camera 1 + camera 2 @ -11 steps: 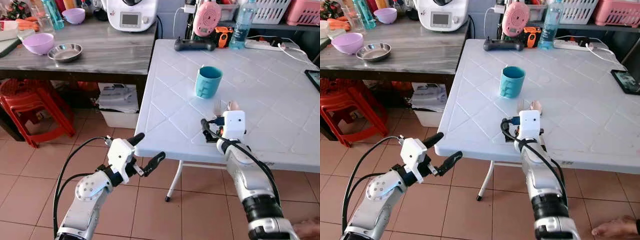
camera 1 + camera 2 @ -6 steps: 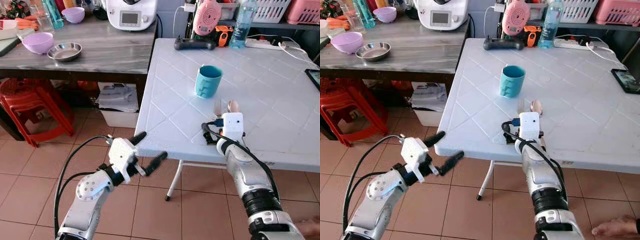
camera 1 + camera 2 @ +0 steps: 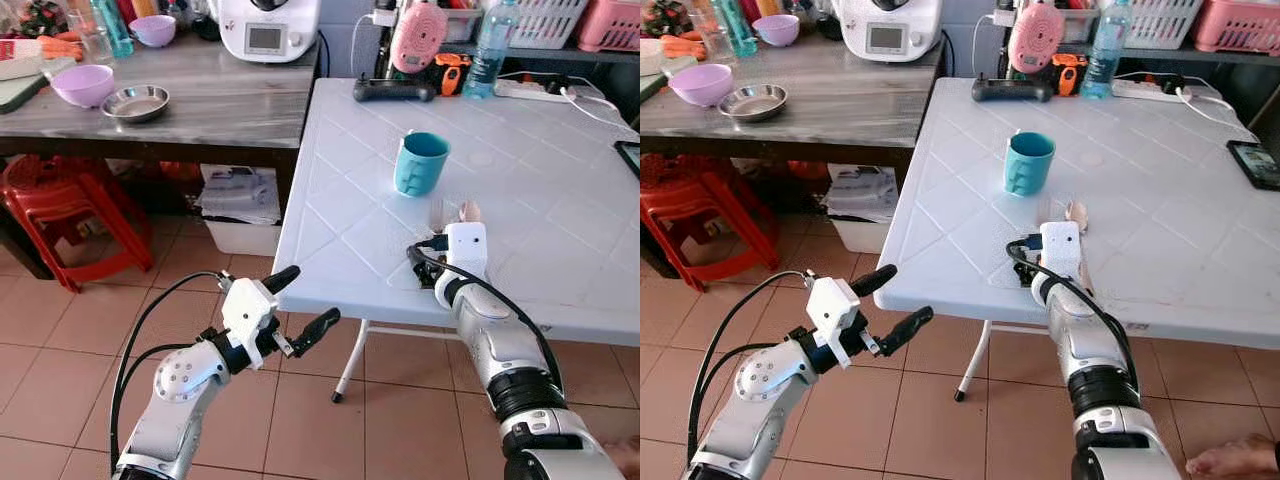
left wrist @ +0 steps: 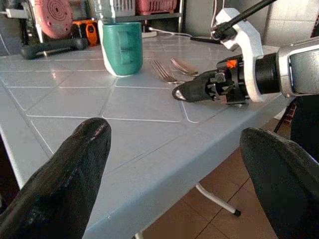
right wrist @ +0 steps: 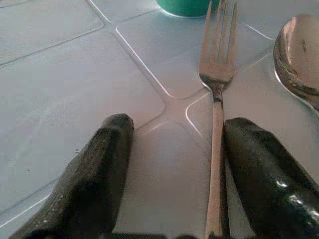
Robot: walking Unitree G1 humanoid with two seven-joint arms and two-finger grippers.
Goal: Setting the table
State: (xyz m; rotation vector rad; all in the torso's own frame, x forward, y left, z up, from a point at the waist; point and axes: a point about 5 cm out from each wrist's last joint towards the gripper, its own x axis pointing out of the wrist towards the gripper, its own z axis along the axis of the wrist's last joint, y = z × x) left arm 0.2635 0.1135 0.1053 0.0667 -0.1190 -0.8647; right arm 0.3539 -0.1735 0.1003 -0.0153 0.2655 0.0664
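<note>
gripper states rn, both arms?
Left end effector: open, empty, just off the white plastic table's edge.
Right end effector: open on the table, holding nothing, silver metal fork between its fingers.

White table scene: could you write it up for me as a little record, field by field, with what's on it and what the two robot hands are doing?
table: white plastic folding table
mug: teal mug, upright, near the table's middle
cutlery: fork and spoon lying side by side, just nearer the robot than the mug
right gripper: low over the table, fingers open, the fork handle running between them
left gripper: open, off the table's near corner, holding nothing
far edge: game controller, water bottle
</note>
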